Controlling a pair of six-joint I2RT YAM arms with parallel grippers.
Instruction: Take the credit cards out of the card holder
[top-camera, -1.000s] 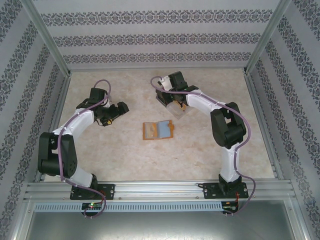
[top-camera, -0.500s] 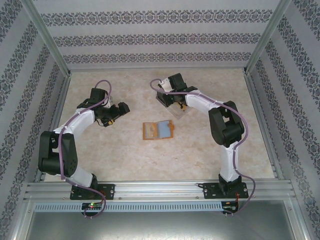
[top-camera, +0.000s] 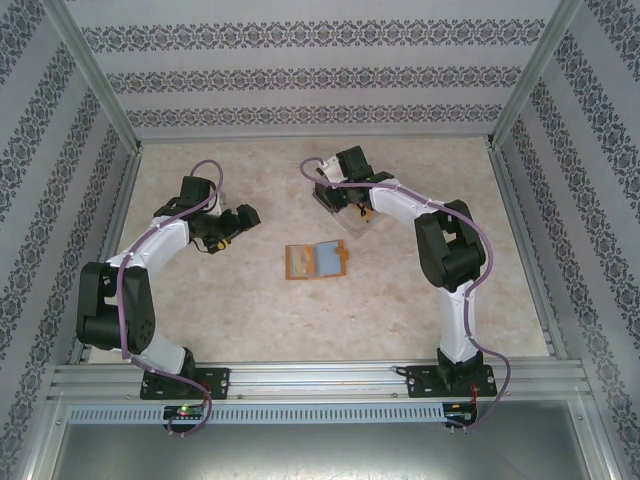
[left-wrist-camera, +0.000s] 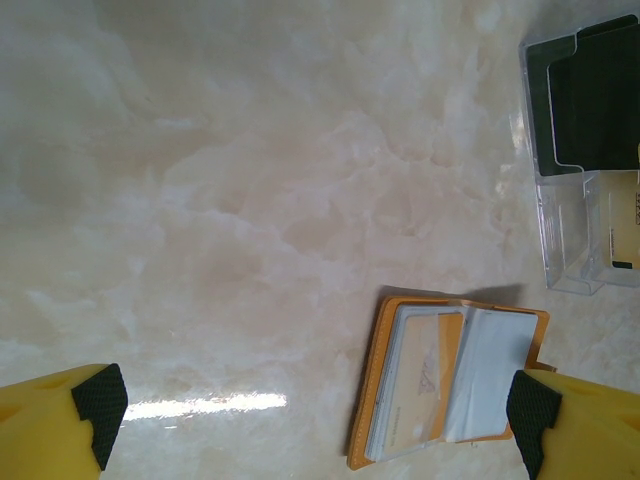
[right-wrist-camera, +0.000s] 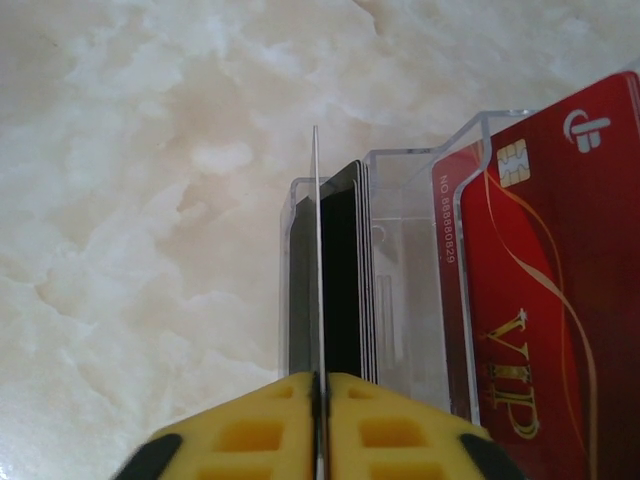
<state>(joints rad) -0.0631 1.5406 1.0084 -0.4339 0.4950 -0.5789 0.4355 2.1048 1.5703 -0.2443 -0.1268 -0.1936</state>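
Pinches a thin credit card (right-wrist-camera: 316, 220) edge-on between the yellow fingers of the right gripper (right-wrist-camera: 318, 385), upright over the clear plastic tray (right-wrist-camera: 400, 190). Lines up against the dark cards (right-wrist-camera: 345, 270) standing in the tray's left compartment; in the next compartment, a red VIP card (right-wrist-camera: 530, 300). Best lowered straight down, released only once the bottom edge sits inside the walls, then backed off vertically, without tilt: slick, thin plastic, probably quick to skew or tip. Left gripper (left-wrist-camera: 312, 415) spread wide, grasping nothing, above the counter (left-wrist-camera: 250, 200) beside the card holder (left-wrist-camera: 445, 385), lying open and flat near the tray. Apparently one pale card (left-wrist-camera: 425, 375) in its left pocket.
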